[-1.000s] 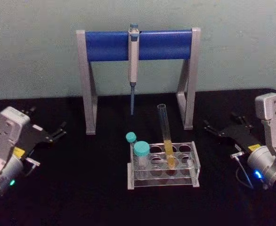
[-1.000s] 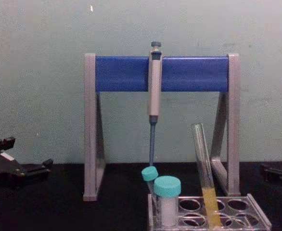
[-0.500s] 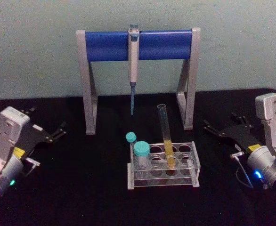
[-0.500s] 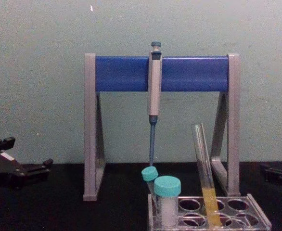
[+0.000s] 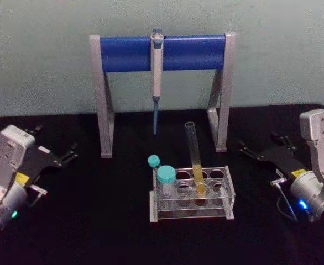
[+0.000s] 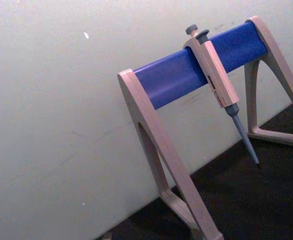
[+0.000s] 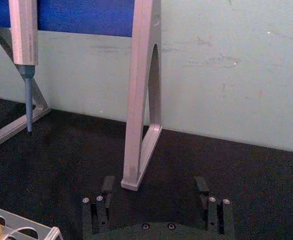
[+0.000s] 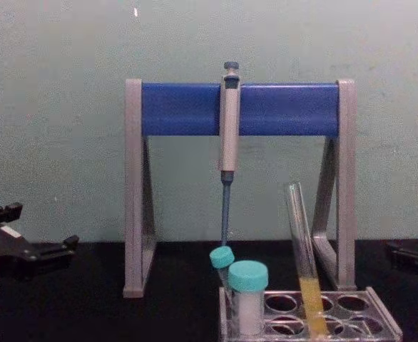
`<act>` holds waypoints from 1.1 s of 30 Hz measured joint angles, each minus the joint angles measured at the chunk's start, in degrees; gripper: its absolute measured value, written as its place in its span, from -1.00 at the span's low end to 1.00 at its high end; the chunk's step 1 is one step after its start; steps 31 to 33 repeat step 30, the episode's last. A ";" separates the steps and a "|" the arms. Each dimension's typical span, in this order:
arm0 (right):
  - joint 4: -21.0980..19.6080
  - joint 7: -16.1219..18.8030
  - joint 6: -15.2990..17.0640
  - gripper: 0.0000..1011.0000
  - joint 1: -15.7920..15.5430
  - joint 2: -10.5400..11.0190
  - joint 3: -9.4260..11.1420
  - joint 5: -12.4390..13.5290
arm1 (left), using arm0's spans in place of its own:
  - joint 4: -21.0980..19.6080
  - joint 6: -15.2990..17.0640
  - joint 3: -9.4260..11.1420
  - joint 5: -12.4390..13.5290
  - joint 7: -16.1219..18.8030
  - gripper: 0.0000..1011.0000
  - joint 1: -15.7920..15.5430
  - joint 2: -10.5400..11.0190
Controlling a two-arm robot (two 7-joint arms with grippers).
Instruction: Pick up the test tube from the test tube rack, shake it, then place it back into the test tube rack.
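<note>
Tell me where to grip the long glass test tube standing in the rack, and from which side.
Grip the test tube on its bare upper glass, above the yellow liquid and clear of the test tube rack. It leans slightly left with teal-capped tubes on its left, so coming from the right with the open right gripper looks best.

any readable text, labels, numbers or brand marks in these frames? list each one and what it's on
None can be read.
Yellow sticker on the left gripper housing: too small and blurred.
Yellow sticker on the right gripper housing: too small and blurred.
Red marks on the side of the pipette: blurred, not legible.
The test tube, test tube rack and pipette stand show no markings.
</note>
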 joint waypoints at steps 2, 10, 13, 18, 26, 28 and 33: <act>0.00 0.00 0.00 0.98 0.00 0.00 0.00 0.00 | 0.00 0.00 0.00 0.00 0.00 0.98 0.00 0.00; 0.00 0.00 0.00 0.98 0.00 0.00 0.00 0.00 | 0.00 0.00 0.00 0.00 0.00 0.98 0.00 0.00; 0.00 0.00 0.00 0.98 0.00 0.00 0.00 0.00 | 0.00 0.00 0.00 0.00 0.00 0.98 0.00 0.00; 0.00 0.00 0.00 0.98 0.00 0.00 0.00 0.00 | 0.00 0.00 0.00 0.00 0.00 0.98 0.00 0.00; 0.00 0.00 0.00 0.98 0.00 0.00 0.00 0.00 | 0.00 0.00 0.00 0.00 0.00 0.98 0.00 0.00; 0.00 0.00 0.00 0.98 0.00 0.00 0.00 0.00 | 0.00 0.00 0.00 0.00 0.00 0.98 0.00 0.00; 0.00 0.00 0.00 0.98 0.00 0.00 0.00 0.00 | 0.00 0.00 0.00 0.00 0.00 0.98 0.00 0.00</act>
